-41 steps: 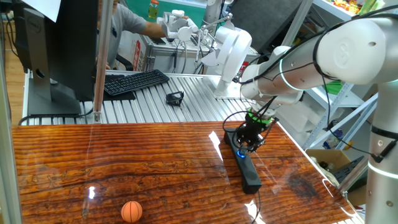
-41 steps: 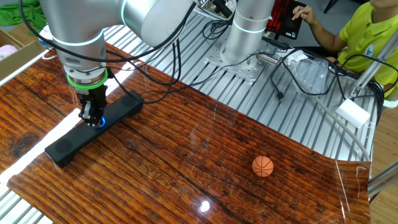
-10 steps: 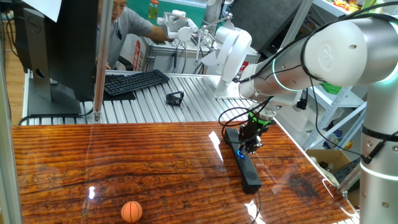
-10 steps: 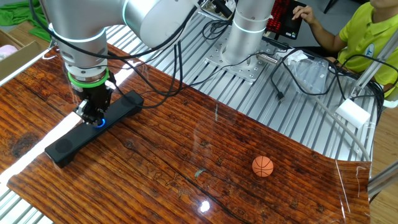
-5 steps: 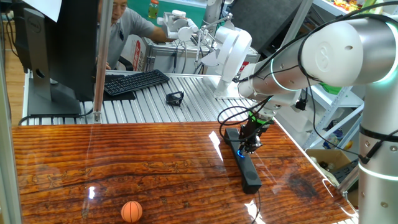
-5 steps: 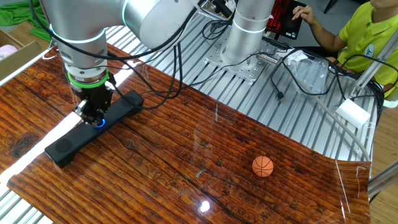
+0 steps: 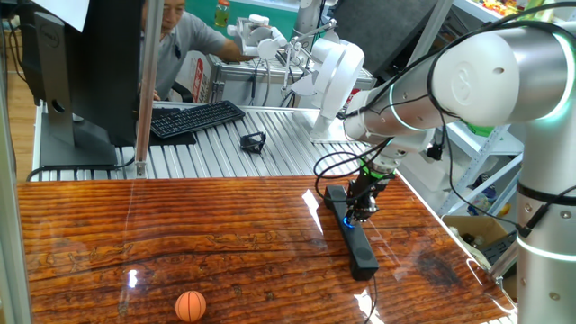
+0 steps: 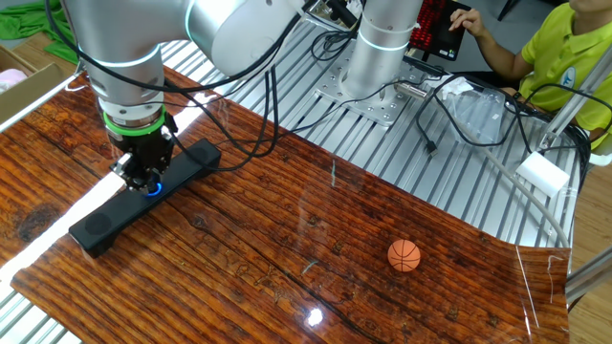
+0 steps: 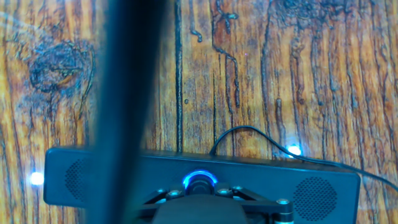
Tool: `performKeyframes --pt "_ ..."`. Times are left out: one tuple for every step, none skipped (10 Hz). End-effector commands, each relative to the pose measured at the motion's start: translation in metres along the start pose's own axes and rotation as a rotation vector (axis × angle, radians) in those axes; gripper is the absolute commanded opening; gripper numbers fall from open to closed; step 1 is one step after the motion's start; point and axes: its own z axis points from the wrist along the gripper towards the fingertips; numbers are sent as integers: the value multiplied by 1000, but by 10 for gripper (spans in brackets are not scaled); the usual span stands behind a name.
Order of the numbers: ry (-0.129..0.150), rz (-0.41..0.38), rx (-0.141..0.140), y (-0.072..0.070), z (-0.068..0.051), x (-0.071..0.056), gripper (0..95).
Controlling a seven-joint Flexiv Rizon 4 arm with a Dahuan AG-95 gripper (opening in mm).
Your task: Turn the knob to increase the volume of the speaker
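Three views, taken in turn.

One fixed view: speaker lies on the wooden worktop toward its right side. Claw points straight down onto the bar's middle, where blue glows. Against a second ago, the arm's elbow sits slightly differently and the wrist has rolled a little; hand otherwise in place. Judgement: the turning stroke is under way, volume likely rising.

Other fixed view: same pose, claw upright over the blue-lit knob, cables looping off the wrist. Orange ball well apart, untouched.

Hand view: knob with blue ring sits centred at the bottom edge, set in the speaker, directly at the claw's linkage. Fingers appear drawn in and clamped on the knob, though the contact itself is hidden.
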Motion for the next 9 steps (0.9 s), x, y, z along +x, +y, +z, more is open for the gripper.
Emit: performKeyframes --pt "0 30 2 0 0 0 0" --pt "-1 46 3 0 0 0 0" --pt "-3 61 3 0 0 0 0" --pt "-4 78 7 0 0 0 0" --pt "-6 92 7 0 0 0 0" --pt "-10 105 6 0 0 0 0" --pt "-12 117 7 0 0 0 0" --pt "-11 131 9 0 0 0 0" --pt "-11 148 10 0 0 0 0"
